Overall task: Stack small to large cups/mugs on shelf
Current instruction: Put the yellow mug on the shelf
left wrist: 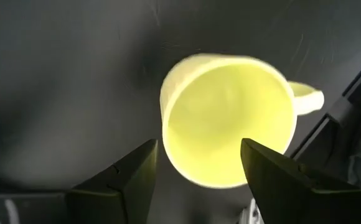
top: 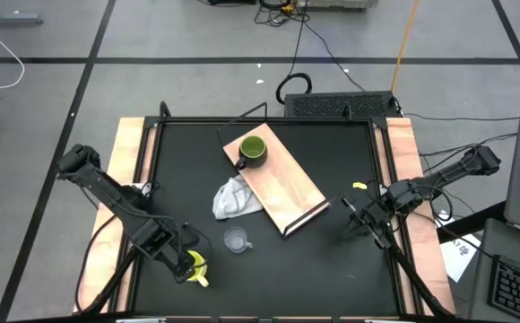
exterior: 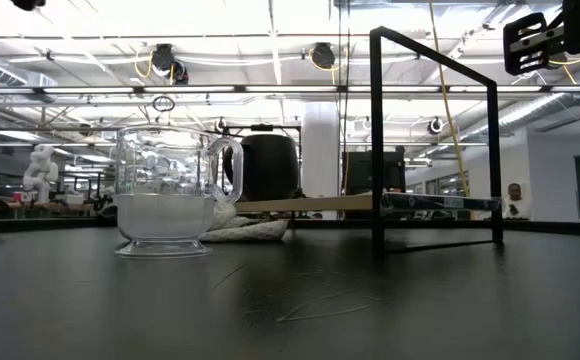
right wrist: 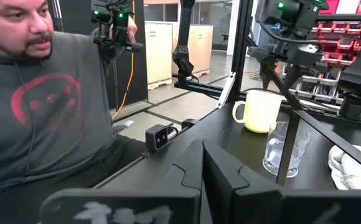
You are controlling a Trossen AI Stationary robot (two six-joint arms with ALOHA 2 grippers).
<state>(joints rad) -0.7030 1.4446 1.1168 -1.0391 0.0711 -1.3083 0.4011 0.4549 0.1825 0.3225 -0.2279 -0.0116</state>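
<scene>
The yellow mug (left wrist: 224,106) stands upright on its base on the black tabletop near the front left corner, handle (left wrist: 308,99) out to one side. My left gripper (left wrist: 199,155) hangs open just above its rim, pointing down, one finger (left wrist: 267,171) over the mouth and the other (left wrist: 137,177) outside the wall. I see no touch. The clear glass cup (top: 236,240) stands on the table beside it. The green mug (top: 252,151) stands on the far end of the wooden shelf (top: 287,193). My right gripper (right wrist: 203,163) waits shut and level at the table's right side.
A crumpled white cloth (top: 231,199) lies against the shelf's left edge, between the shelf and the glass cup. The shelf's dark metal frame (exterior: 435,140) stands upright at its near end. A person (right wrist: 37,106) sits beyond the table's front edge.
</scene>
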